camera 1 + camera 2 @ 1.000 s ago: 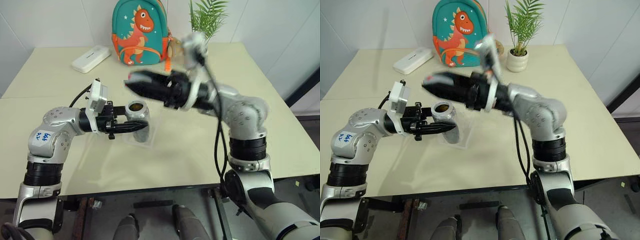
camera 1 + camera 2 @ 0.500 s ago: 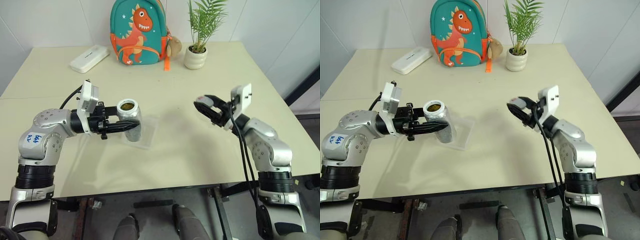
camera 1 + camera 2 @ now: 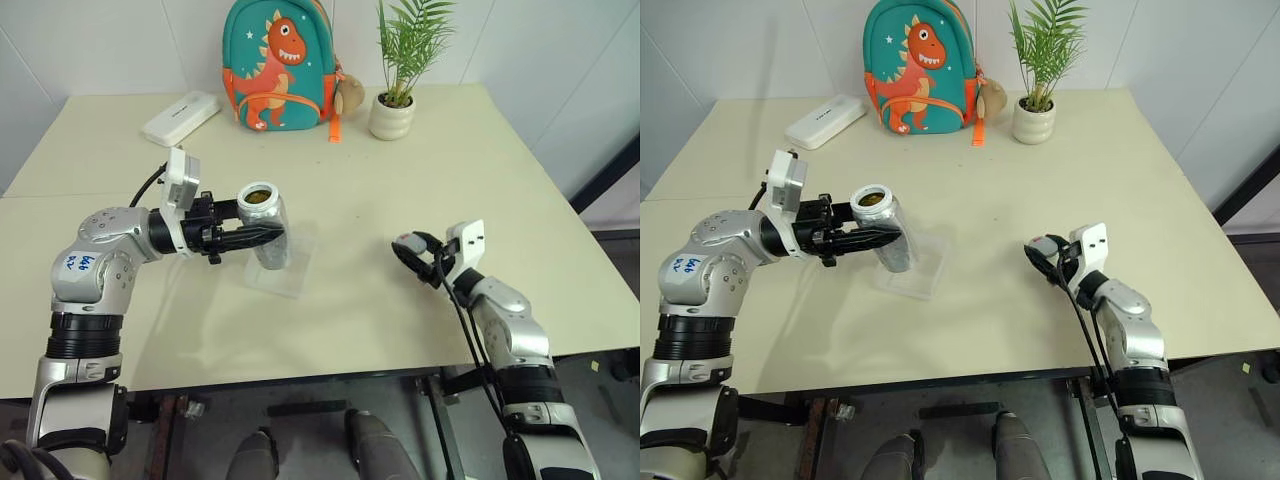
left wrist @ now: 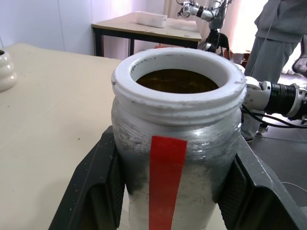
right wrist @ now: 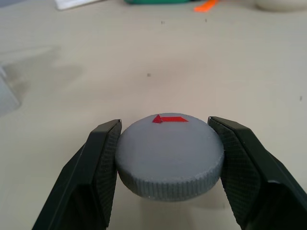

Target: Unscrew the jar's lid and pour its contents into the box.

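My left gripper (image 3: 262,237) is shut on the jar (image 3: 266,226), which it holds a little above the clear box (image 3: 285,268) on the table. The jar is silvery with a red strip (image 4: 165,179) and tilts slightly. Its mouth is open, and brown contents (image 4: 176,80) show inside. To the right, low over the table, my right gripper (image 3: 409,250) is shut on the grey lid (image 5: 169,155), which has a red mark on top. The lid (image 3: 1040,244) is clear of the jar.
A white oblong case (image 3: 182,117), a teal dinosaur backpack (image 3: 279,62) and a potted plant (image 3: 393,103) stand along the table's far side. The table's right edge (image 3: 590,262) lies beyond the right arm.
My right arm has swung from above the jar to the right and down to just over the table, carrying the lid. The left gripper with the jar has shifted slightly.
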